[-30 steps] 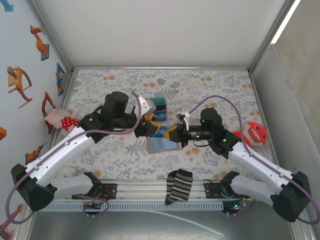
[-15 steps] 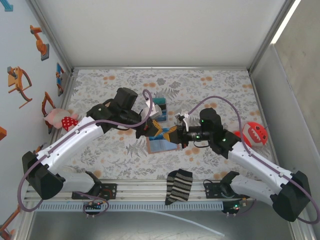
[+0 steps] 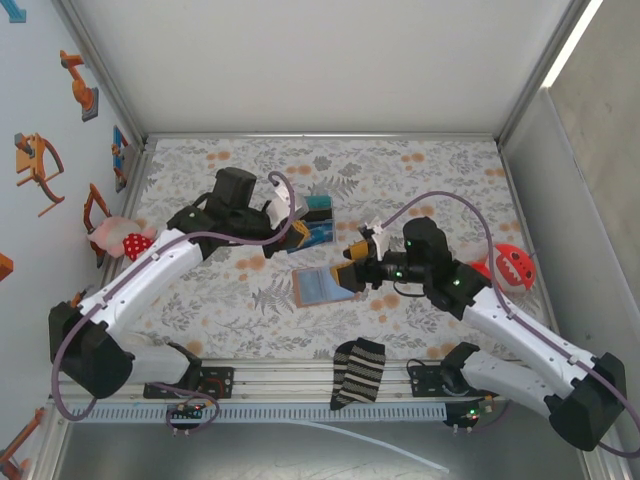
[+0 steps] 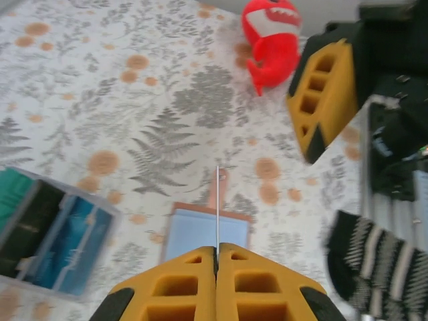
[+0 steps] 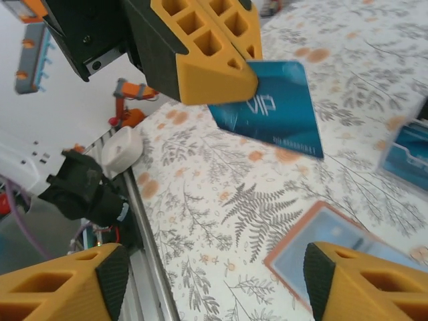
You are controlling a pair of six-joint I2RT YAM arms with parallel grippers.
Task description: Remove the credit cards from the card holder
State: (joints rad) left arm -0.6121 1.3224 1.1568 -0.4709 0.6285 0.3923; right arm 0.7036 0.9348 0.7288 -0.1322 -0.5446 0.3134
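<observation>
Done: 1 card out, pinched in L gripper.
R gripper: released, 2 o'clock of wallet.
Left: more cards? unclear.

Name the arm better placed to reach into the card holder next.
Probably right. The right fingers stand open close by the card holder; the left fingers are shut on a credit card.

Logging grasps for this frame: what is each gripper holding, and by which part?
The left gripper pinches a teal credit card by one edge. The right gripper is open and holds nothing.
</observation>
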